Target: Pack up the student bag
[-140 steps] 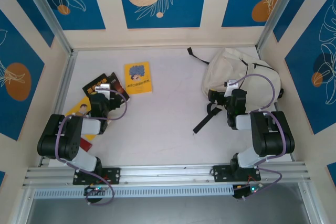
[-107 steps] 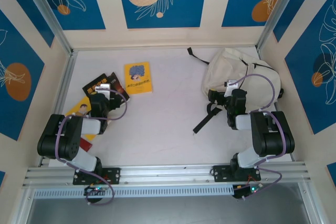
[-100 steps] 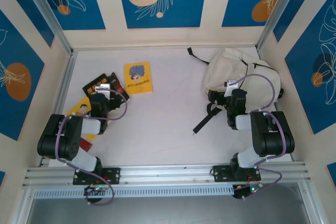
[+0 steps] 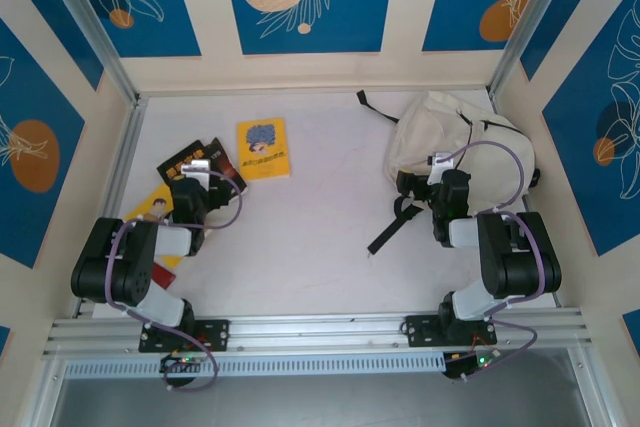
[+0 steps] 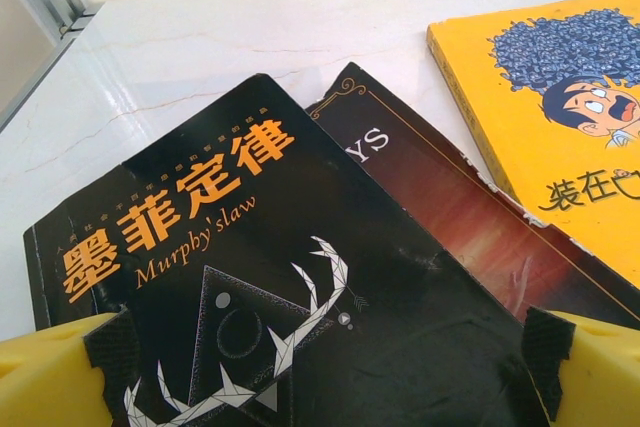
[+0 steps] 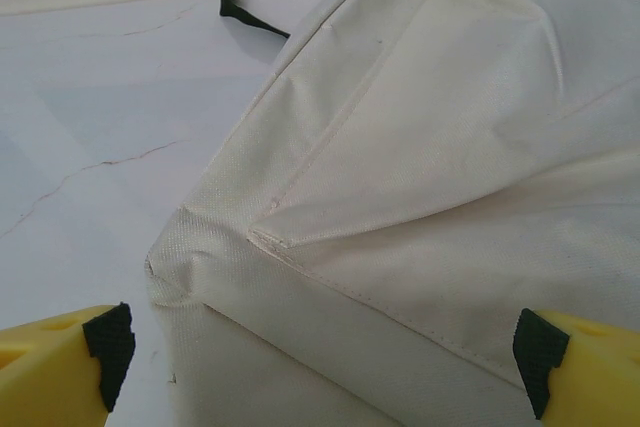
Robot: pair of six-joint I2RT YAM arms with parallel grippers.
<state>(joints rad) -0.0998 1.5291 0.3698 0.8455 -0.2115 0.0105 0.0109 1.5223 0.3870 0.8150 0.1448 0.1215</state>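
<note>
Close up, black book (image 5: 300, 287) reads "Murphy's law"; left pincer (image 5: 330, 347), right pincer (image 6: 325, 345) spread.

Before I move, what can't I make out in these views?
Student bag opening: top view, right arm covers the near side; right wrist view, frame crops it.
Dark red book title: left wrist view, black book overlaps it.
Near yellow book: top view, left arm covers most.
</note>
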